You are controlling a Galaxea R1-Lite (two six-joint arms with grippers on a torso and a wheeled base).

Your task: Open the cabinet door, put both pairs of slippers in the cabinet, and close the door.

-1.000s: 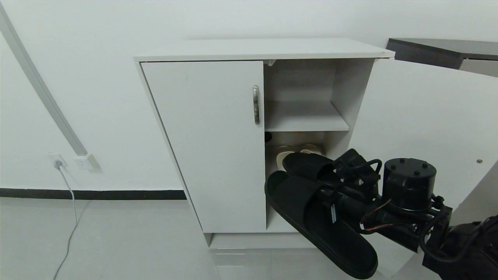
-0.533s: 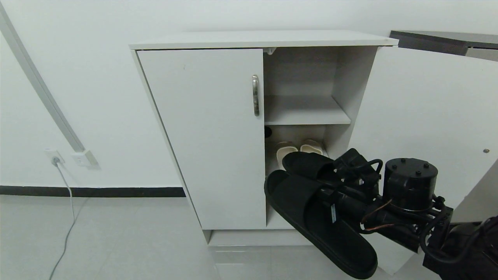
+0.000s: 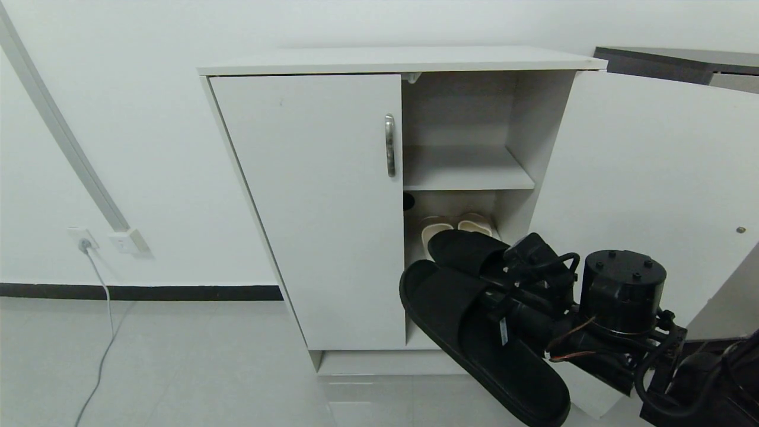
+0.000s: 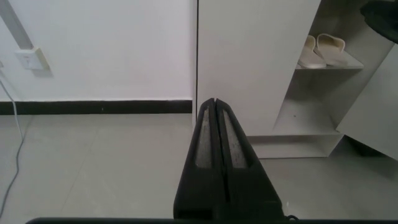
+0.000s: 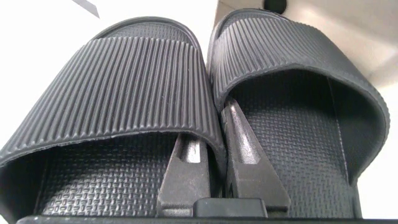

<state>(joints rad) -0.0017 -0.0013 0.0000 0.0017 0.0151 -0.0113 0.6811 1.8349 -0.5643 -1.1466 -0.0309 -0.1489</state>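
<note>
Stowing second pair | right fingers (image 5: 183,171) clamped on black slippers (image 3: 456,302); left fingers (image 4: 205,137) together | next I push ahead into cabinet (image 3: 391,59).

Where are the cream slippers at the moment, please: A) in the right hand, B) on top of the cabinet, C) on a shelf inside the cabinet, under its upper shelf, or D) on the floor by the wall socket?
C: the cream slippers lie inside the cabinet below the upper shelf, while the right hand grips the black slippers.
</note>
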